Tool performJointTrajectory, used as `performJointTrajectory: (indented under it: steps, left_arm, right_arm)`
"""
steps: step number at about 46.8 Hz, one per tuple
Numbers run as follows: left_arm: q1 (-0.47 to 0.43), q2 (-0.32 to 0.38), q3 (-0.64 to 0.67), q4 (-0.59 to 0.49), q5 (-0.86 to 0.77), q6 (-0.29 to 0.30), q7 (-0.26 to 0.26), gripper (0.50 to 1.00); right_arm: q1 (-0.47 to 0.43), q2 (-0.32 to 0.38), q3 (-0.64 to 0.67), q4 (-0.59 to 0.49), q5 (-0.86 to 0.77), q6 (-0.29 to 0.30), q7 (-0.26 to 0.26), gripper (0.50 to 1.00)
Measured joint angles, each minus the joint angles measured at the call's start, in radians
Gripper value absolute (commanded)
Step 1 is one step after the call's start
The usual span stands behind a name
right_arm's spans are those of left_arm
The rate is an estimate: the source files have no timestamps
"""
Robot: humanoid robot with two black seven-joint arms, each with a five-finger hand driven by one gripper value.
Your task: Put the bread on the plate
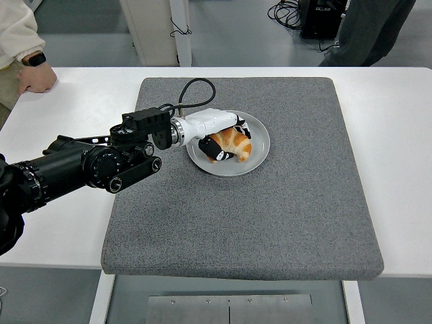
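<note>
We judge the bread (234, 142) light, soft and crushable, so our left hand (219, 137), fingers wrapped around its middle over the plate (260, 145) toward the tabletop's (398, 135) far edge, should grip gently.

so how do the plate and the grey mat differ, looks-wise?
The plate is round, smooth and pale grey; the grey mat is a large, darker, rounded-corner square with a coarse felt-like surface. The plate is far smaller and lies on the mat's upper middle, while the mat lies directly on the white table. The plate carries the bread, with the left hand on it. Both lie flat.
</note>
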Motion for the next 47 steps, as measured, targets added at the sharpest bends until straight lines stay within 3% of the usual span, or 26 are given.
performJointTrajectory:
  steps: [21,47]
  left_arm:
    - [-0.122,0.098,-0.012,-0.057,-0.054,-0.032,-0.015,0.974]
    - [-0.162,0.195,-0.096,-0.058,-0.524,-0.059,-0.014,0.974]
  right_arm:
    - [0.000,0.000,0.000,0.000,0.000,0.000,0.000,1.000]
    - [0.000,0.000,0.000,0.000,0.000,0.000,0.000,1.000]
